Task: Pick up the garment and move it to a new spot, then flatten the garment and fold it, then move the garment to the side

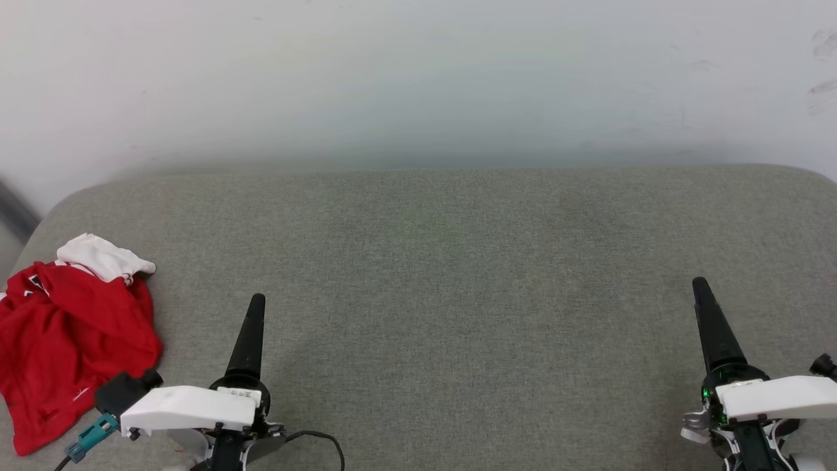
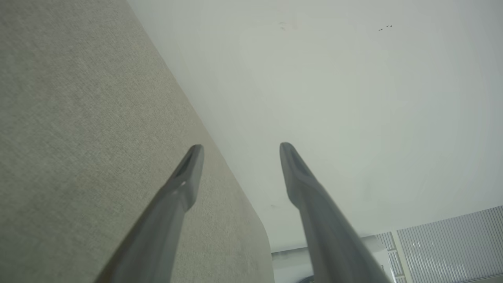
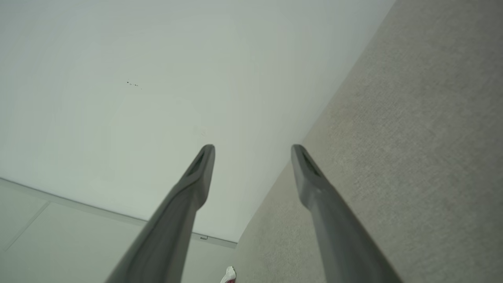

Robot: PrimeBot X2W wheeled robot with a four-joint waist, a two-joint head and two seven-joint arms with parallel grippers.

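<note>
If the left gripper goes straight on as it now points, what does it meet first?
Probably the white wall, beyond the far edge of the grey padded surface; depth is unclear. The garment lies left of the left gripper.

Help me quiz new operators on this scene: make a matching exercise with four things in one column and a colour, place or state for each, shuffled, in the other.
1 jersey
2 cushion
3 wall
4 left end effector

A grey fabric
B open, holding nothing
C crumpled at the cushion's left edge
D white, behind the cushion

Pairs: 1-C, 2-A, 3-D, 4-B
</note>
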